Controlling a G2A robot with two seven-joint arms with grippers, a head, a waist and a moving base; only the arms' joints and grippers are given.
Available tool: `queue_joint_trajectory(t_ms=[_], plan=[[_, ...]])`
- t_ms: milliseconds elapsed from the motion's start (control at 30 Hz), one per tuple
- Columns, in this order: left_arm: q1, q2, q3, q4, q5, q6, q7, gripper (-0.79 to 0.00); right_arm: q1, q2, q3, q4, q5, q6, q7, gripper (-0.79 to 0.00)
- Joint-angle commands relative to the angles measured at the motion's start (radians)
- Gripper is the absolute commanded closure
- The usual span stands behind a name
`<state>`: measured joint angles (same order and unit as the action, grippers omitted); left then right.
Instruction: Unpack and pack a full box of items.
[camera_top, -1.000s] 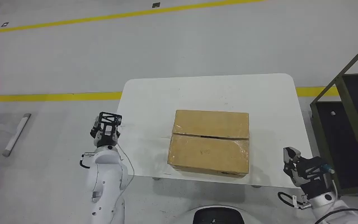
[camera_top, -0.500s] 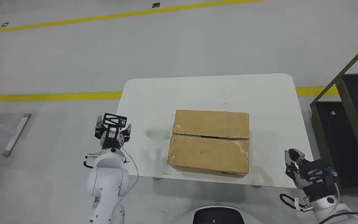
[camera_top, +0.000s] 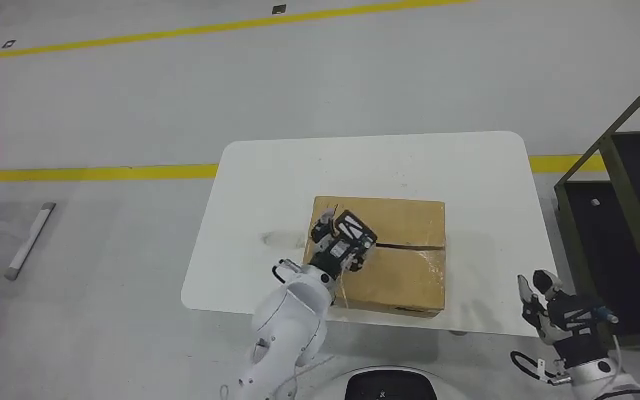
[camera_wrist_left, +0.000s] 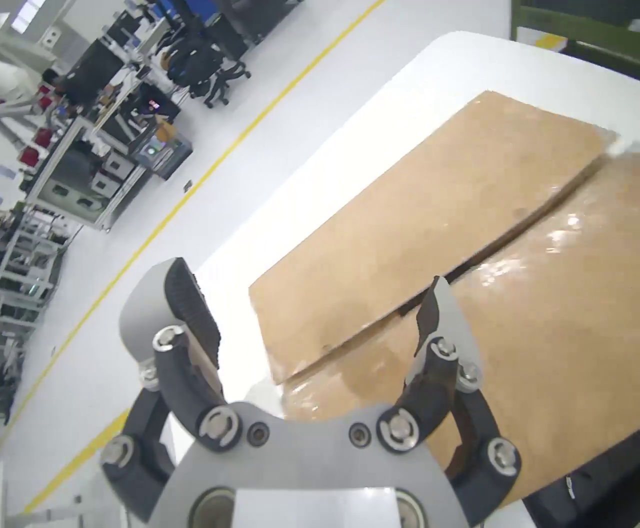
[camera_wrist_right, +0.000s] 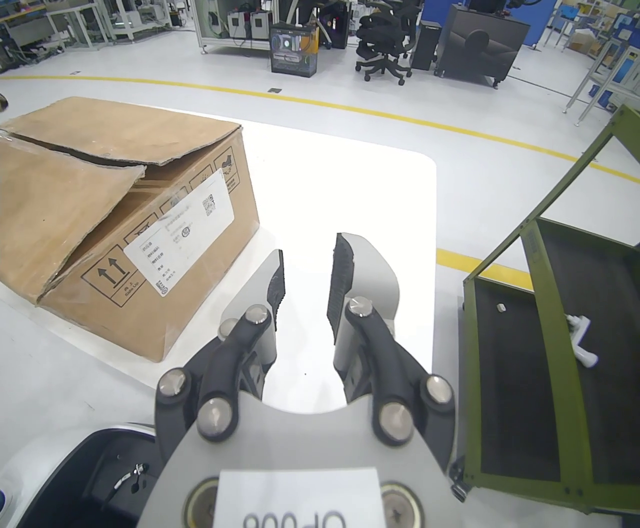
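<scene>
A brown cardboard box (camera_top: 385, 258) lies in the middle of the white table (camera_top: 400, 165), its two top flaps folded down with a dark seam between them. My left gripper (camera_top: 340, 232) hovers over the box's left end, open and holding nothing. In the left wrist view the left gripper (camera_wrist_left: 310, 310) straddles the seam end of the box (camera_wrist_left: 450, 215). My right gripper (camera_top: 538, 290) hangs off the table's near right corner, apart from the box. In the right wrist view the right gripper (camera_wrist_right: 310, 275) stands open with a narrow gap, and the box (camera_wrist_right: 100, 210) shows a white label on its side.
A dark green cart (camera_top: 600, 220) stands just right of the table; in the right wrist view the cart (camera_wrist_right: 520, 350) is close beside my right gripper. Yellow floor lines (camera_top: 100, 172) run past the table. A white bar (camera_top: 28, 240) lies on the floor at far left.
My left arm has swung from off the table's left edge rightward to above the box's left end. My right gripper has drifted slightly back and to the right.
</scene>
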<state>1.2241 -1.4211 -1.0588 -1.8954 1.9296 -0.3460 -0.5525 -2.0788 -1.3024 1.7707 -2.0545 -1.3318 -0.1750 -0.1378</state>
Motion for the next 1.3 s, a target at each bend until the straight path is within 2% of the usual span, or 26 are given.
queue_joint_trajectory(t_ms=[0,100,200,567,900,1067,1267], plan=[[-0.025,-0.005,0.049,0.035,0.028,-0.013,-0.007,-0.785,-0.006,0.0,0.002,-0.002,0.002,0.001,-0.004,-0.265],[-0.057,-0.013,0.093,0.076,0.041,-0.032,-0.039,-0.785,-0.014,-0.001,0.007,-0.005,0.007,0.005,-0.009,-0.283],[-0.08,-0.019,0.118,0.105,0.057,-0.038,-0.063,-0.785,-0.019,-0.001,0.01,-0.006,0.011,0.005,-0.013,-0.366],[-0.139,-0.03,0.14,0.185,0.14,-0.004,-0.102,-0.785,-0.026,-0.002,0.016,-0.006,0.019,0.007,-0.021,-0.372],[-0.174,-0.04,0.141,0.184,0.223,0.103,-0.036,-0.785,-0.025,-0.003,0.017,-0.007,0.019,0.006,-0.022,-0.379],[-0.262,-0.047,0.153,0.226,0.287,0.069,0.007,-0.785,-0.025,-0.003,0.014,-0.008,0.011,0.002,-0.019,-0.379],[-0.393,-0.073,0.187,0.352,0.306,0.11,0.071,-0.785,-0.025,-0.003,0.007,-0.012,0.007,0.003,-0.016,-0.385]])
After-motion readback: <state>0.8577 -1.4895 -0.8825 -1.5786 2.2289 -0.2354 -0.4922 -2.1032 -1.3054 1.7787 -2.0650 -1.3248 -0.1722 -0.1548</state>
